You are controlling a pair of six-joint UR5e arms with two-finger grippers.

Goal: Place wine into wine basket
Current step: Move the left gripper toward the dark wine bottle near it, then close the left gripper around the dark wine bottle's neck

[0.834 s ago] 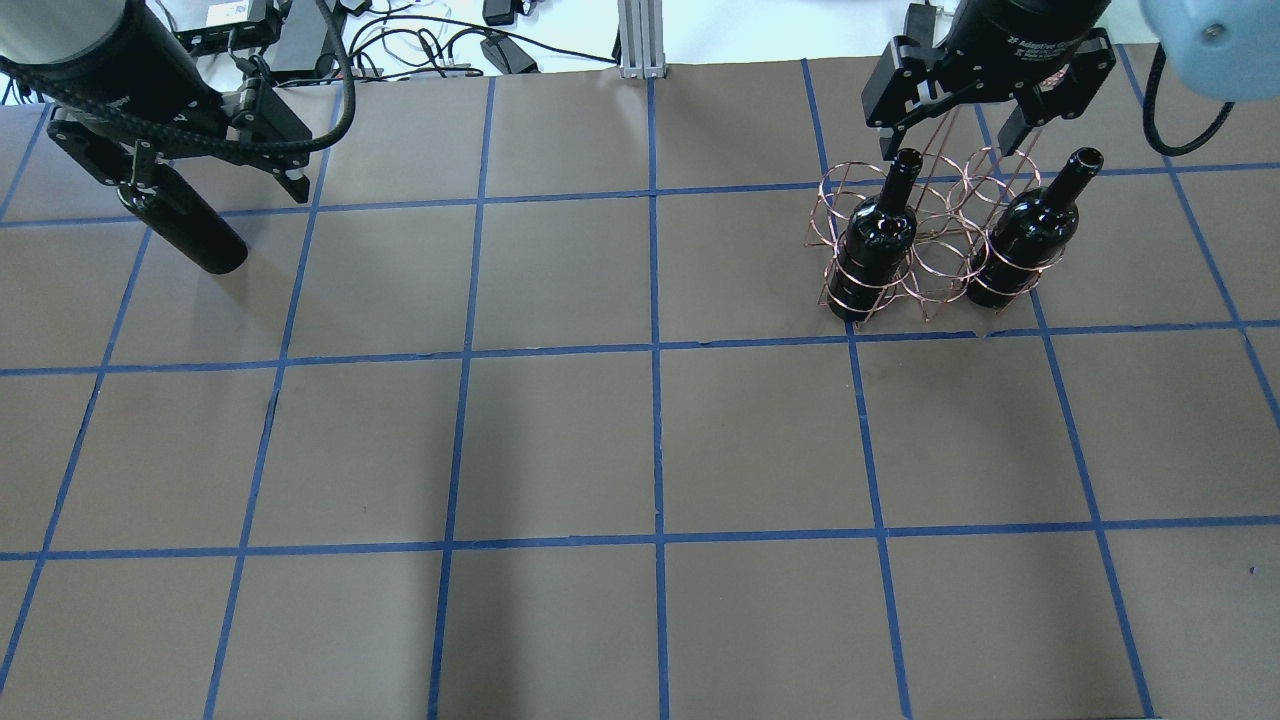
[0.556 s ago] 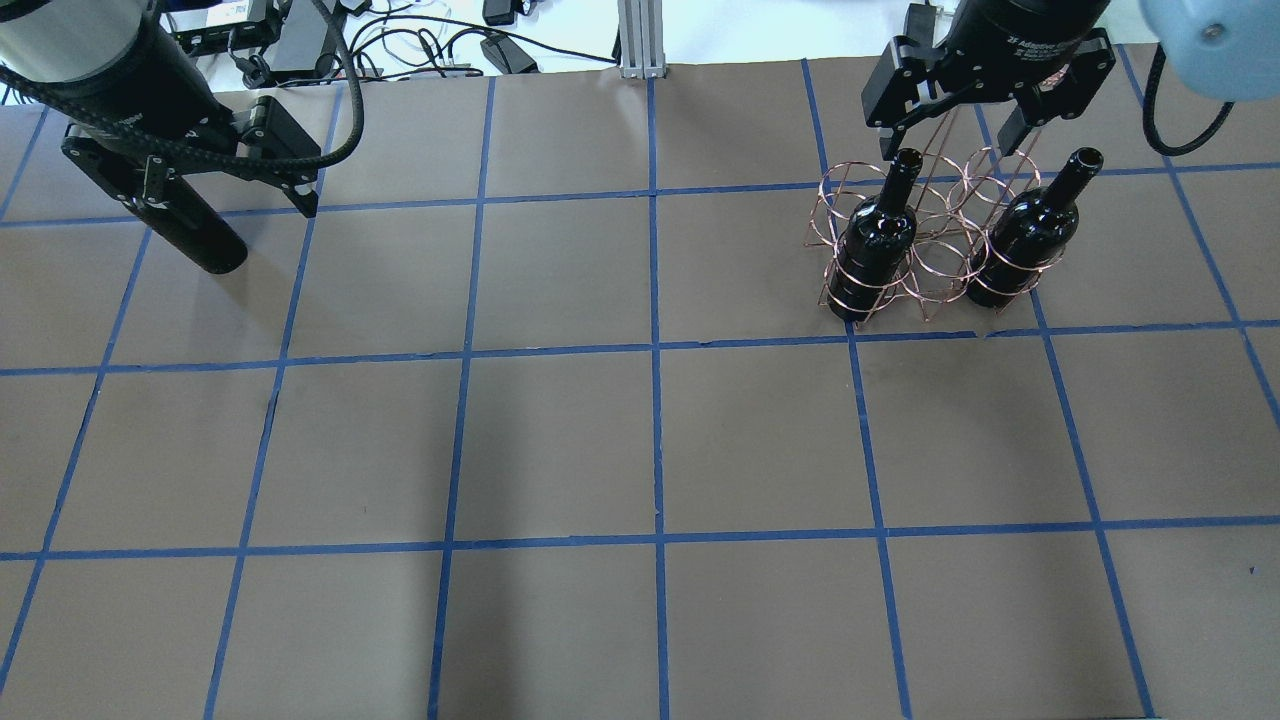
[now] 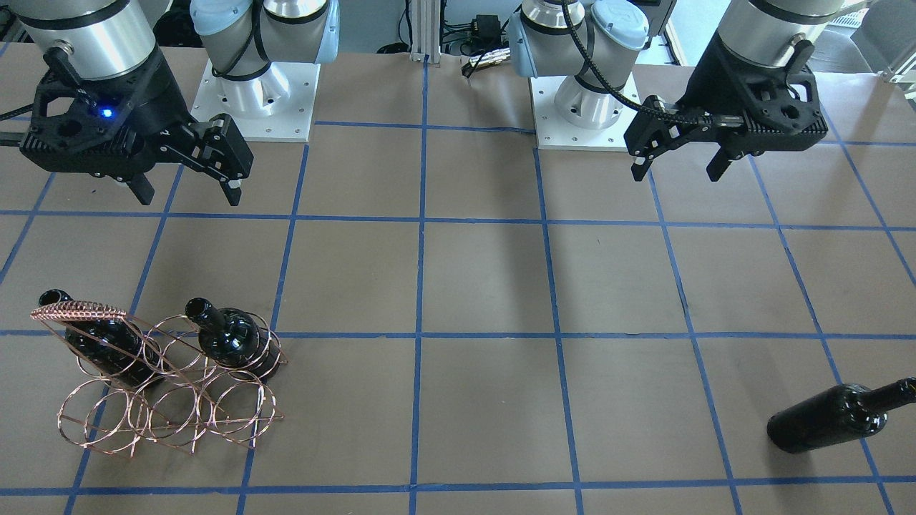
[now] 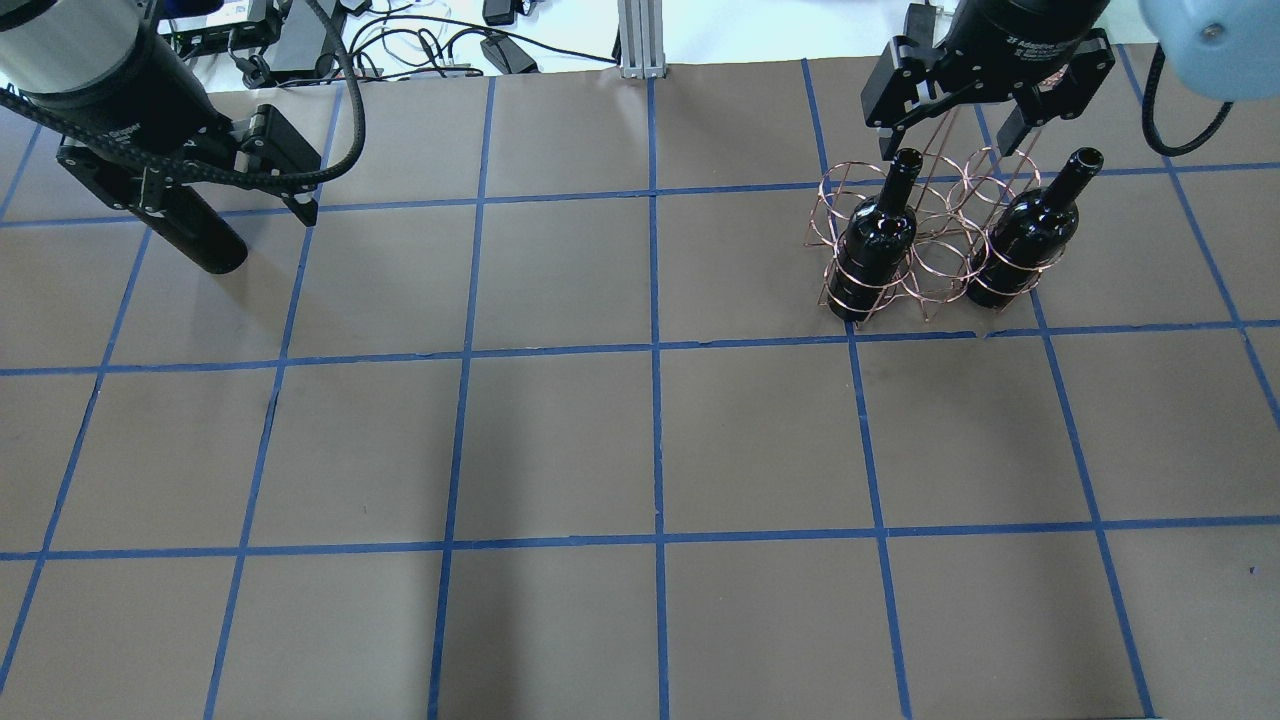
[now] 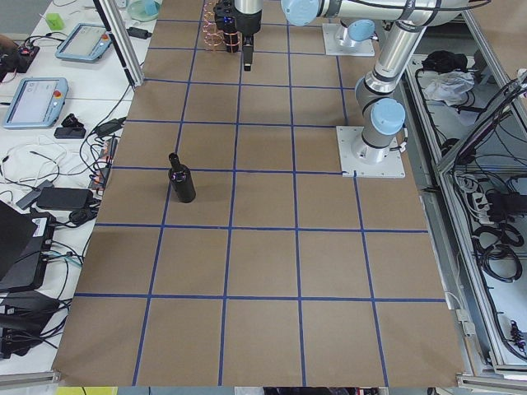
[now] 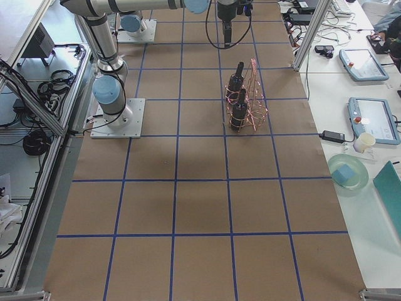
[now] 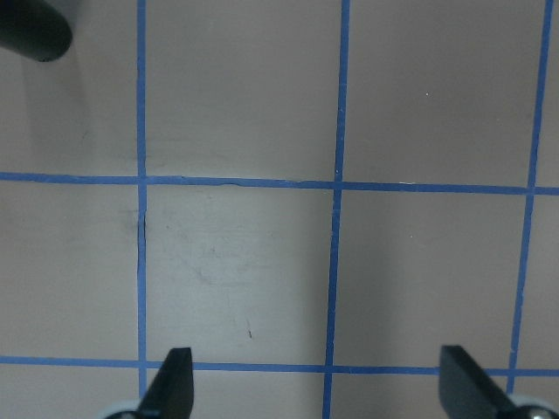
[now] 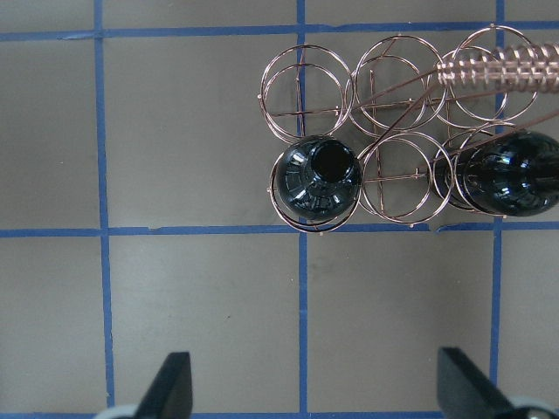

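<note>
The loose wine bottle [image 4: 200, 240] stands upright on the brown table at the far left, outside the basket. It also shows in the front view [image 3: 823, 422] and in a corner of the left wrist view [image 7: 33, 26]. My left gripper [image 4: 226, 200] is open and empty, raised above the table just beside that bottle. The copper wine basket [image 4: 935, 265] stands at the far right with two black bottles [image 4: 875, 245] [image 4: 1020, 250] in its near end rings. My right gripper [image 4: 947, 150] is open and empty above the basket, whose woven handle [image 8: 507, 72] shows in the wrist view.
The brown table [image 4: 660, 440] is marked into squares by blue tape. Cables and small devices [image 4: 420, 45] lie past its far edge. Both robot bases [image 3: 257, 93] [image 3: 583, 100] stand on the robot's side of the table.
My left gripper has shifted a little to the right, but its finger still overlaps the loose bottle. The bottle, the basket and the right gripper have not moved.
</note>
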